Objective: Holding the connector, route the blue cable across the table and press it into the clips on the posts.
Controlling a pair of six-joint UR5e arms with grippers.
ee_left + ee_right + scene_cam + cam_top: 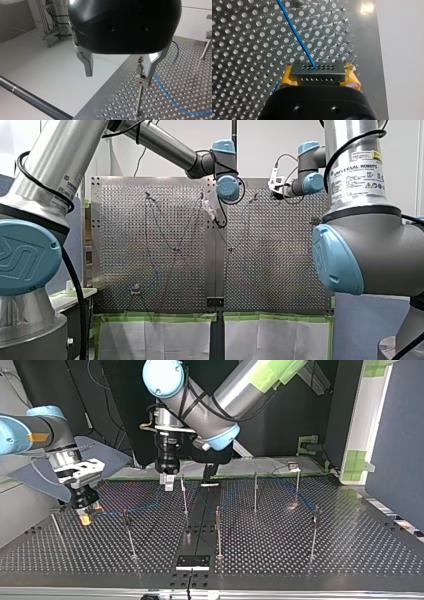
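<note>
My right jaws are clamped on the dark grey rectangular connector (317,72). Its rows of small holes face the wrist camera, and the yellow pads (286,76) press on its short ends. The thin blue cable (297,35) leaves the connector's far face and runs away over the perforated metal table (244,37). In the top view that end sits low over the table near the view's left edge. From there the cable trails toward the middle, lying slack among the thin upright metal posts (129,532).

My left jaws stand wide apart with nothing between them. One metal finger (153,62) hangs just beside the small clip (141,79) atop a post near the table's edge.

The cable looks light and limp. I judge it will follow wherever the connector leads and sag as soon as tension drops, so it needs to be kept gently taut over each clip. The connector is the one rigid part and the right place to hold, and gripping its ends leaves the cable's exit free. The posts look slender and may flex under a sideways shove, so pressing straight down seems safer.

There are no bins or trays here (the clips are the nearest thing to holders). I see no blue in the clip beside my left finger, and the others are too small to judge.
</note>
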